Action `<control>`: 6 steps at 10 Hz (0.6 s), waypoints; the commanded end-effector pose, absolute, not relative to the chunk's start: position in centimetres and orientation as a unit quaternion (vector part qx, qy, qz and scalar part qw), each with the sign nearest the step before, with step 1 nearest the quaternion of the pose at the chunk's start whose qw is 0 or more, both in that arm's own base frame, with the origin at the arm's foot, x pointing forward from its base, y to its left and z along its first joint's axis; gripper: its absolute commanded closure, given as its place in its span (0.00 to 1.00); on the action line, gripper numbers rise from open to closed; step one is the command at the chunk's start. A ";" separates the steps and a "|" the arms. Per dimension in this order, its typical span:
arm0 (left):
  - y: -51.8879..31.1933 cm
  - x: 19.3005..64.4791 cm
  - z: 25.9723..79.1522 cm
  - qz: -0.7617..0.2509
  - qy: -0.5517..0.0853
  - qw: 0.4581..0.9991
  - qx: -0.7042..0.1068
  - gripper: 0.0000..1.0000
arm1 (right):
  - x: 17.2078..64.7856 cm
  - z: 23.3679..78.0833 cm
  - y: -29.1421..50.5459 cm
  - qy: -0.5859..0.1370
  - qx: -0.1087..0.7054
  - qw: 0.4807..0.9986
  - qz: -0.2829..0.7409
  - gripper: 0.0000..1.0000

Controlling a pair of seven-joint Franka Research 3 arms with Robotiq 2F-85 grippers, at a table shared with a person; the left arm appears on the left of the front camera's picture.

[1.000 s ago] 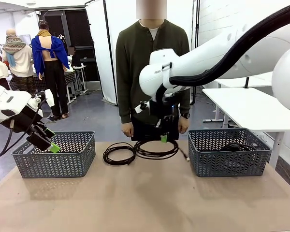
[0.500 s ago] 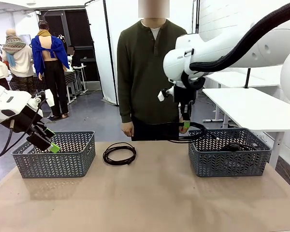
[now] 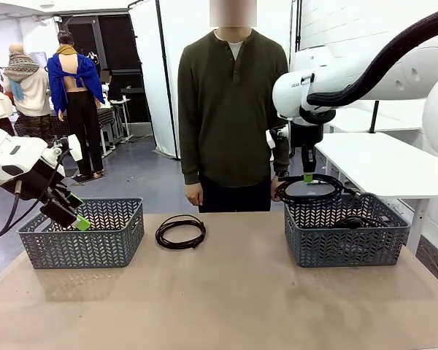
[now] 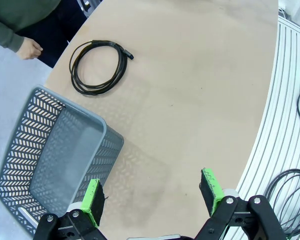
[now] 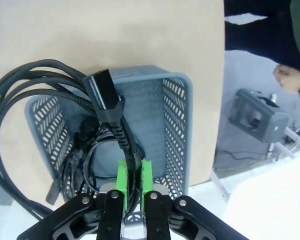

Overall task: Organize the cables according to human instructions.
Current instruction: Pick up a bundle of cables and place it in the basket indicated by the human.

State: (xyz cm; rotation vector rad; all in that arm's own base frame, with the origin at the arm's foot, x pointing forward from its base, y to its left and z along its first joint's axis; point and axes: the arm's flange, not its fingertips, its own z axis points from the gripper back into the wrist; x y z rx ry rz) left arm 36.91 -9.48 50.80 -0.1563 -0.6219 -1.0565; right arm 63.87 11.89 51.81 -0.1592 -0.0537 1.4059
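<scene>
— Baskets?
— Two: left basket [image 3: 80, 246], right basket [image 3: 343, 246].
— Cables?
— Three I can count: a loose cable [image 3: 180, 232], a held cable [image 3: 312, 191], a binned cable [image 3: 355, 221]. Any more beneath it, I can't tell.
— Pincers?
— Two: left pincer [image 4: 151, 185], right pincer [image 3: 307, 177]. Two people [image 3: 230, 109], one worktop [image 3: 219, 299].

Grey floor [image 3: 139, 175] runs back to a white screen [image 3: 142, 80] at twelve o'clock, dark panels [image 3: 124, 51] at eleven, white brick wall [image 3: 343, 18] at one, and a white table [image 3: 383, 164] at three.
</scene>
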 end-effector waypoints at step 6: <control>-9.2 37.0 50.8 -0.498 -0.294 0.812 -0.083 0.00 | 63.9 51.8 11.9 -0.025 -0.073 0.760 0.646 1.00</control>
